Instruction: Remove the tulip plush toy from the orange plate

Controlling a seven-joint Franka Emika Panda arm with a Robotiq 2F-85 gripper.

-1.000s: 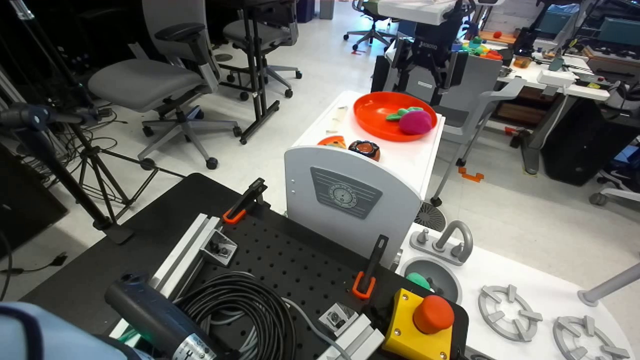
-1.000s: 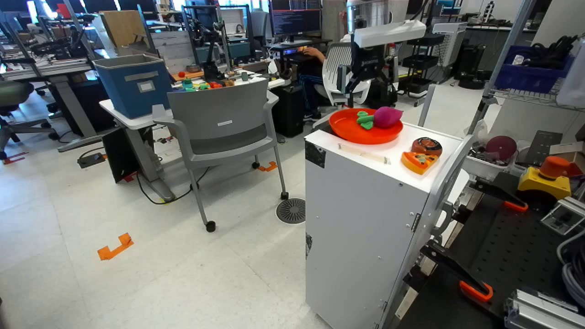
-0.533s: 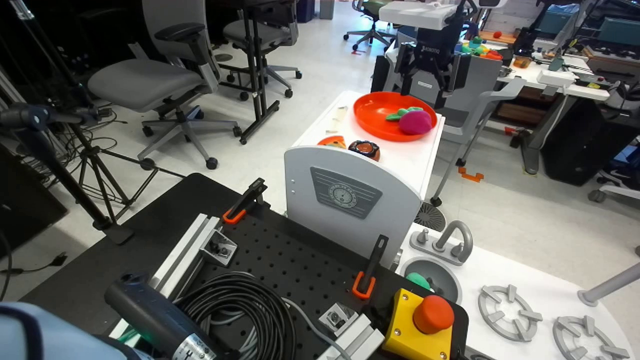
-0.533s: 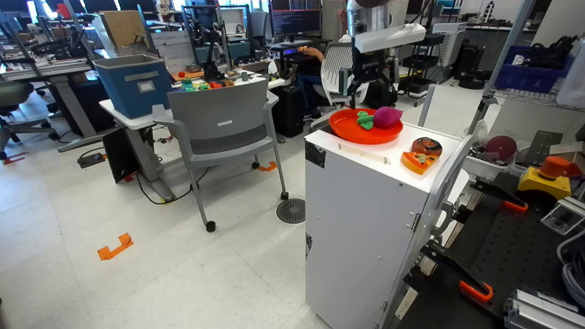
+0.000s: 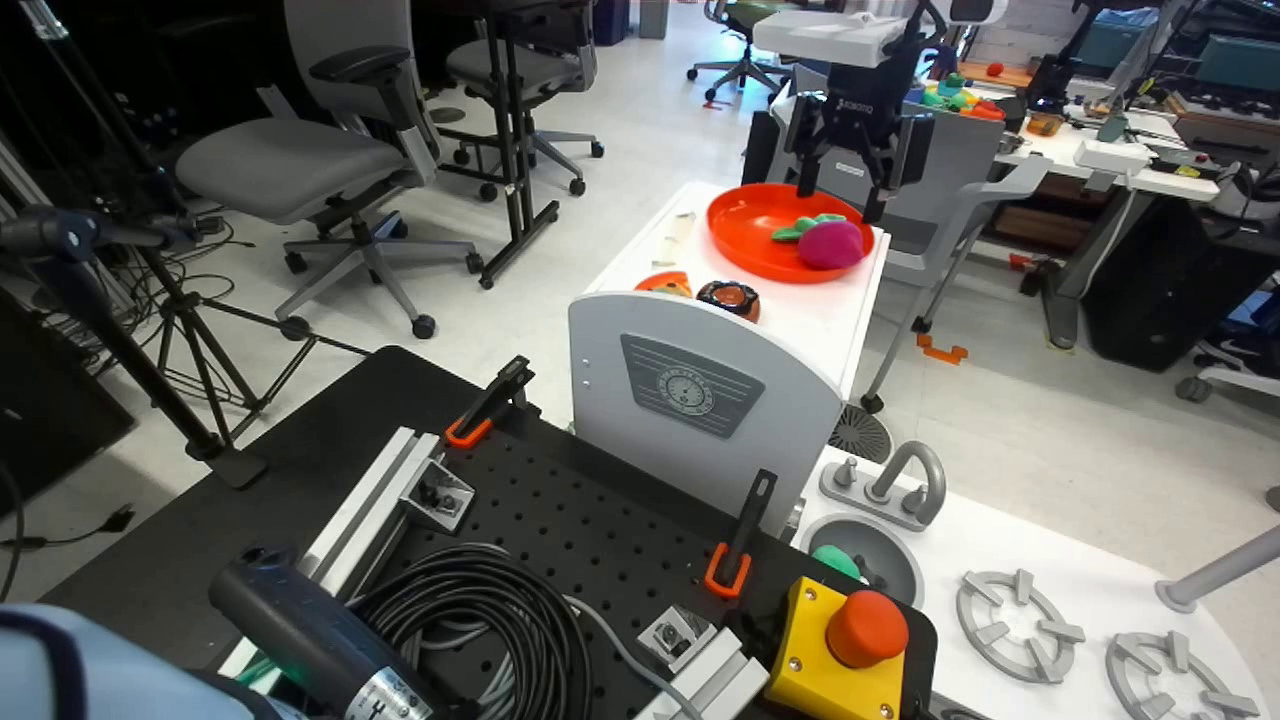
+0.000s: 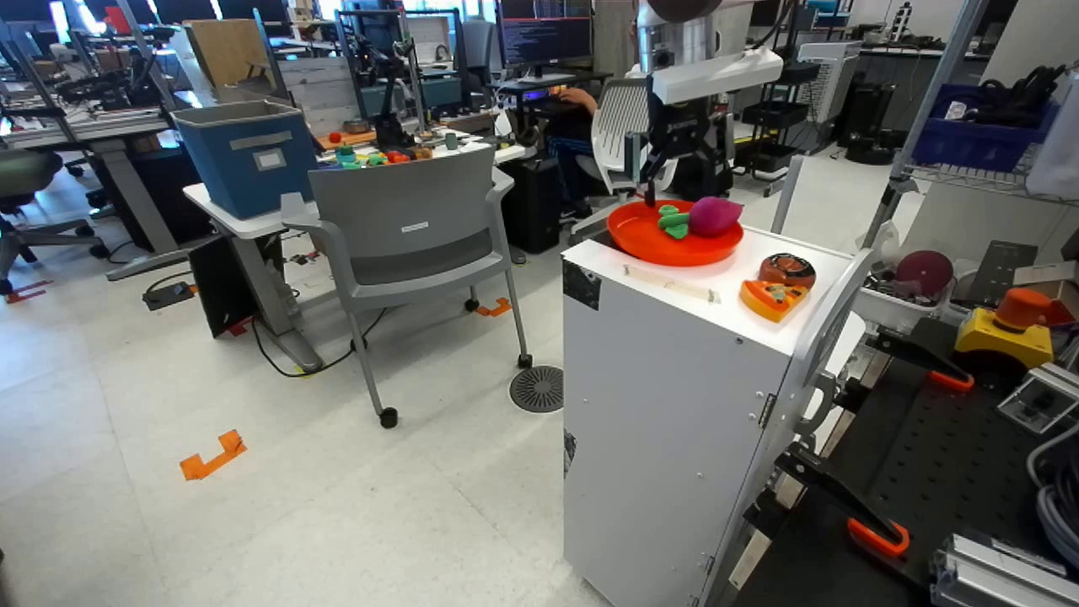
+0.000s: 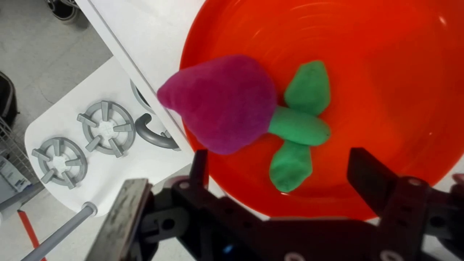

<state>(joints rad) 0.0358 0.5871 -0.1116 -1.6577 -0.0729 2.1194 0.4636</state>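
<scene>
your claw (image 5: 840, 203) has its fingers spread wide and nothing gripped — easiest to check in the wrist view, where one finger (image 7: 198, 168) sits low and left of center, the other at lower right. the tulip plush toy (image 7: 253, 105) lies on its side in the orange plate (image 7: 384, 90), its magenta bulb (image 7: 224, 103) just above center in that frame, green stem (image 7: 301, 126) and two leaves (image 7: 310, 88) right of it. you can see the bulb's tip crossing the plate's left rim there too.

the wrist camera hands you the whole flower shape, but in an exterior view the bulb (image 5: 832, 246) comes at you nearly end-on, a round pink blob right of center with green poking out behind. how high the fingertips hang over the plate, i can't tell.

in an exterior view you get the toy pizza slice (image 6: 771, 297) whole, right of center, just beside the brown round toy (image 6: 786, 270), plus the blue bin (image 6: 253, 181) at upper left. in an exterior view the curved grey panel (image 5: 650, 430) hides the bottom of that same slice — though you do get most of the sink (image 5: 878, 540) at lower right. the stove burners (image 7: 122, 128) show at the left of your wrist frame.
</scene>
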